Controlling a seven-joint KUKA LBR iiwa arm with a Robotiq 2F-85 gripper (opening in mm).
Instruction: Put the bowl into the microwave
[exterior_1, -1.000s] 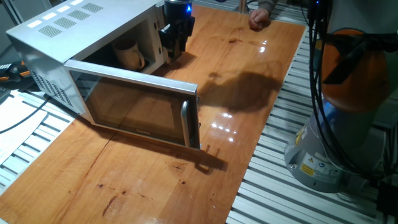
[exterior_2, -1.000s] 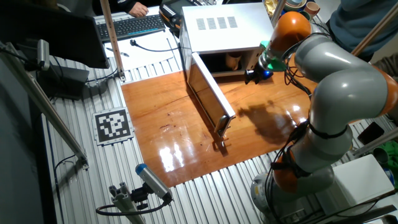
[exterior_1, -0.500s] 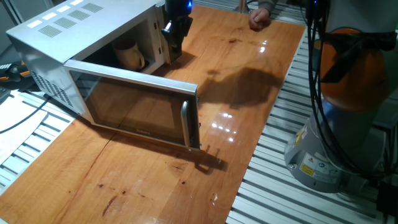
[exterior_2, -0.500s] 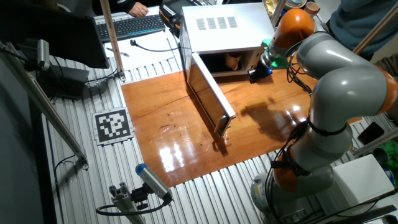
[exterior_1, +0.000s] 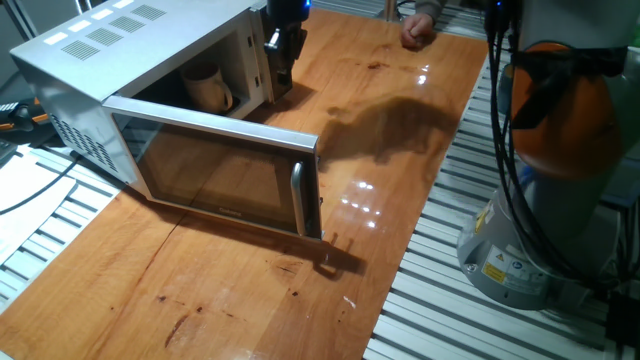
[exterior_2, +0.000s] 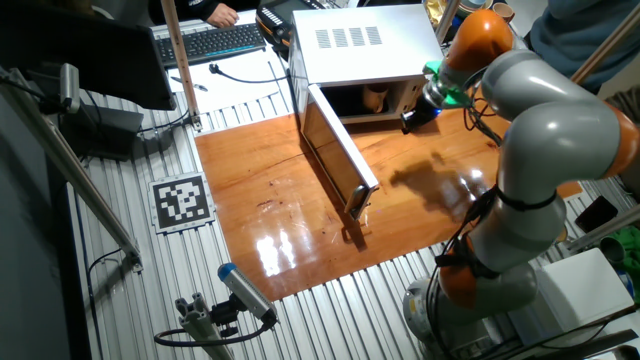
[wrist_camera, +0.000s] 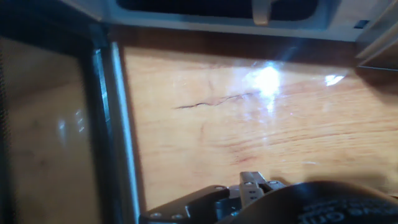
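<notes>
The microwave (exterior_1: 120, 60) stands at the table's left end with its dark glass door (exterior_1: 215, 170) swung wide open. The bowl (exterior_1: 205, 88), cream-white, sits upright inside the cavity; in the other fixed view the bowl (exterior_2: 375, 97) shows through the opening of the microwave (exterior_2: 360, 40). My gripper (exterior_1: 280, 62) hangs just outside the cavity's right front corner, apart from the bowl, shut and holding nothing. From the other side, my gripper (exterior_2: 412, 118) is beside the opening. The hand view looks down at the wood, with the door (wrist_camera: 50, 124) at left.
A person's hand (exterior_1: 418, 30) rests at the table's far edge. The robot base (exterior_1: 545, 200) stands off the right side. A keyboard (exterior_2: 215, 40) and cables lie beside the microwave, and a marker tag (exterior_2: 182, 202) lies on the slatted surface.
My gripper has stayed by the microwave opening, turning a little. The bowl has stayed inside the cavity and the door has not moved.
</notes>
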